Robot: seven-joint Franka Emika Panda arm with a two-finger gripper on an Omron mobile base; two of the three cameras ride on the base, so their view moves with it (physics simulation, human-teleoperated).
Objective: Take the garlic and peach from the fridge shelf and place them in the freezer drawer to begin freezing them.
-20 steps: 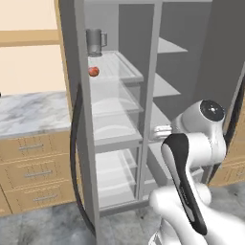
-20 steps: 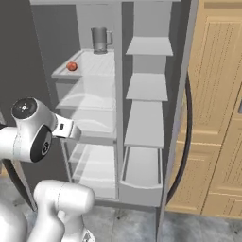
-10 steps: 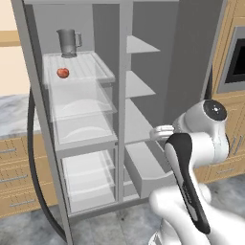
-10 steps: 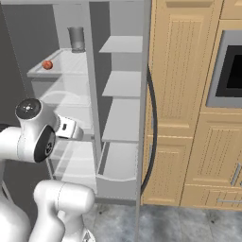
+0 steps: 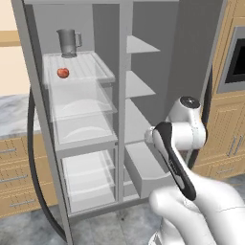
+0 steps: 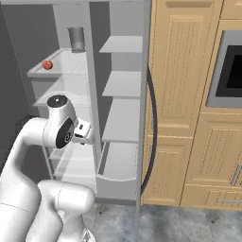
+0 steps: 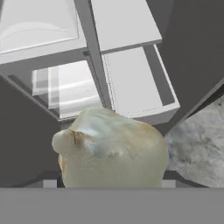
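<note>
My jaws hold the lumpy beige garlic bulb above the pale grey freezer drawer, which is open.

1. The garlic, an off-white lumpy bulb, sits large in the lower centre, between the jaws; the finger tips are hidden behind it.
2. Beyond it, the freezer drawer, pale grey, stands pulled out and bare inside.
3. A clear bin lies beside the drawer, across a grey divider.
4. Marbled grey floor shows at the right.
</note>
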